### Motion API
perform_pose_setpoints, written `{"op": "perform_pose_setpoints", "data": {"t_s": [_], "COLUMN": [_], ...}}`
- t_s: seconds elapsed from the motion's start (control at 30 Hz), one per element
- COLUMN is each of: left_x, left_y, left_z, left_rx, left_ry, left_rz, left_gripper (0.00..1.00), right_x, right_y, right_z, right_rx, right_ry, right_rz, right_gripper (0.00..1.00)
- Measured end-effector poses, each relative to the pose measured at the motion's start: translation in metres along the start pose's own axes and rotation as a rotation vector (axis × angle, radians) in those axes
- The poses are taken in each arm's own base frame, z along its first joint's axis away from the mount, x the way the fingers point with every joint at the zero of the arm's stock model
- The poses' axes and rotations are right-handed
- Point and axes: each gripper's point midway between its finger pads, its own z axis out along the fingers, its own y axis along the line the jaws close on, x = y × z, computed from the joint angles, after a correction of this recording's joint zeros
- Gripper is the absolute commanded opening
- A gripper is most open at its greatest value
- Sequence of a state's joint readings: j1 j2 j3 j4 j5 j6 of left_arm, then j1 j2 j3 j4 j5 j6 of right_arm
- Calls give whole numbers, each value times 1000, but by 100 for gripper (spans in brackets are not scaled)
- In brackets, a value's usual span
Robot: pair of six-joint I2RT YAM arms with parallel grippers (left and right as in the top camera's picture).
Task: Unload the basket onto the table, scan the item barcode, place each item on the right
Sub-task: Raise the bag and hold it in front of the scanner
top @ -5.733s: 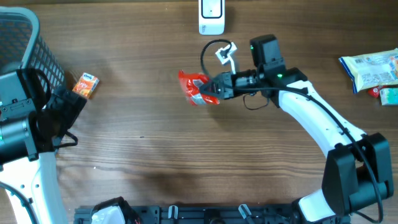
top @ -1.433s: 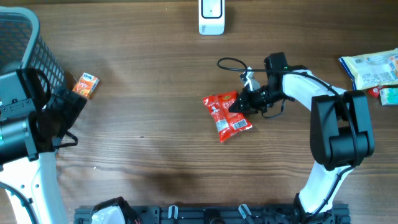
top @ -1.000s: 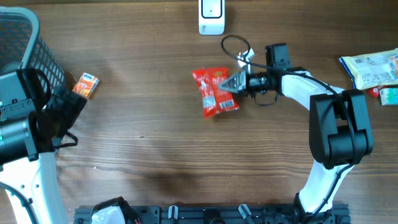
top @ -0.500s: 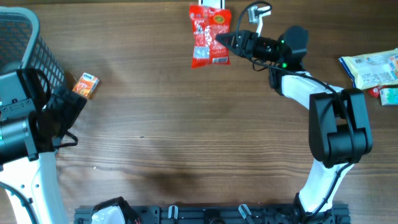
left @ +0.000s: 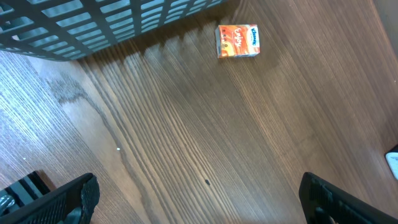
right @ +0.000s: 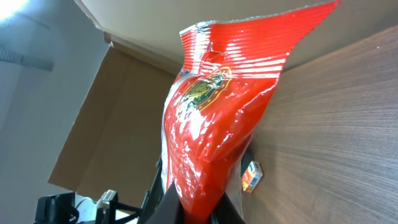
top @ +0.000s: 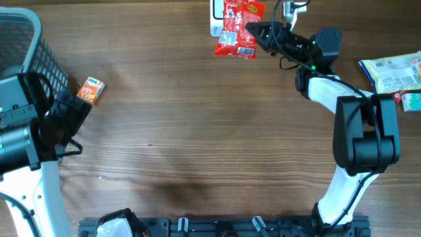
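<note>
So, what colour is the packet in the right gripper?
The packet is red, with a white patch; best seen overhead.

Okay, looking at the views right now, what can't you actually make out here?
Scanner: overhead, mostly covered by the red packet and cut by the top edge.
Barcode label: overhead, too small to read; whether it faces the scanner is unclear.
Right gripper: right wrist view, its fingers are hidden behind the packet.
Pale packets: overhead, cut off by the right edge.
</note>
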State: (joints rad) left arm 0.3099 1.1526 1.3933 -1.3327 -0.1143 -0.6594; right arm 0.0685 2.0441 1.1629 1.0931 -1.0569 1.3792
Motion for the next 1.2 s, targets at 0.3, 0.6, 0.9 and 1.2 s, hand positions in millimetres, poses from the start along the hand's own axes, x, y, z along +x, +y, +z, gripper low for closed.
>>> {"op": "perform_pose_setpoints", "data": {"t_s": [0.3, 0.6, 0.9, 1.2], "left_x": [0, 0, 0, 0], "left_y": [0, 0, 0, 0], "left_z": [0, 0, 0, 0], "left_rx": [0, 0, 0, 0], "left_ry": [0, 0, -1, -1], "left_rz": [0, 0, 0, 0], "left_gripper": [100, 100, 100, 100], "right_x": [-23, -46, -66, -70], "right_y": [-5, -34, -61, 27], "right_z": [-1, 1, 11, 70], "right_rx": [29, 190, 665, 1151], "right_ry": [-132, -201, -179, -200], "right_rz": [-17, -75, -400, -1408], "right_gripper": [5, 5, 5, 5]}}
